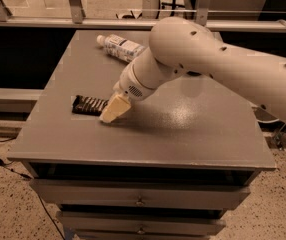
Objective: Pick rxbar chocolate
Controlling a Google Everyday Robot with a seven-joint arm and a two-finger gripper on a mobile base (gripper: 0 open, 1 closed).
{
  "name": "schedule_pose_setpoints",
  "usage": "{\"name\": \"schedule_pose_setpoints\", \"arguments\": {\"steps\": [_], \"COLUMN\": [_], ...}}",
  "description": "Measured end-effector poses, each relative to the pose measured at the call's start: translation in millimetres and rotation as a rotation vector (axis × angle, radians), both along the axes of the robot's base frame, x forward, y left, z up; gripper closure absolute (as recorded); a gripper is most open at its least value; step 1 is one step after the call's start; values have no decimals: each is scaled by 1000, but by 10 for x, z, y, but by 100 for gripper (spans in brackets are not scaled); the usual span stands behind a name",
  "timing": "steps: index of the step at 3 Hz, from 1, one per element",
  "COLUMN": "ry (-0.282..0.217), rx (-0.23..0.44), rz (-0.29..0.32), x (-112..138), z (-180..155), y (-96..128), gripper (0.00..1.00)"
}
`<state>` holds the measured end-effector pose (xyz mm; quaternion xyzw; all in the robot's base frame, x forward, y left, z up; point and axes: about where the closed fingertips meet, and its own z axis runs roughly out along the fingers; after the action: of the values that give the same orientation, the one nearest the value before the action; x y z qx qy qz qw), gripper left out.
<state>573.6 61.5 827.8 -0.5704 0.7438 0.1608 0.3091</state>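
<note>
The rxbar chocolate (89, 105) is a flat dark bar with pale stripes, lying on the left part of the grey table top (183, 129). My gripper (112, 111) has pale cream fingers and reaches down from the big white arm to the table. Its tips are at the bar's right end and cover it.
A clear bottle with a white label (120, 46) lies on its side at the back of the table. The white arm (223, 69) crosses the table's back right and hides what is behind it. The table has drawers (140, 201) below its front edge.
</note>
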Motion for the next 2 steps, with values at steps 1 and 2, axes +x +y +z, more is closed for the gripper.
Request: {"name": "schedule_pose_setpoints", "arguments": {"steps": [1, 2], "ry": [-1, -1], "rx": [4, 4], "rz": [-5, -5], "x": [5, 5], "z": [9, 11], "y": [5, 5], "gripper": [63, 86]}}
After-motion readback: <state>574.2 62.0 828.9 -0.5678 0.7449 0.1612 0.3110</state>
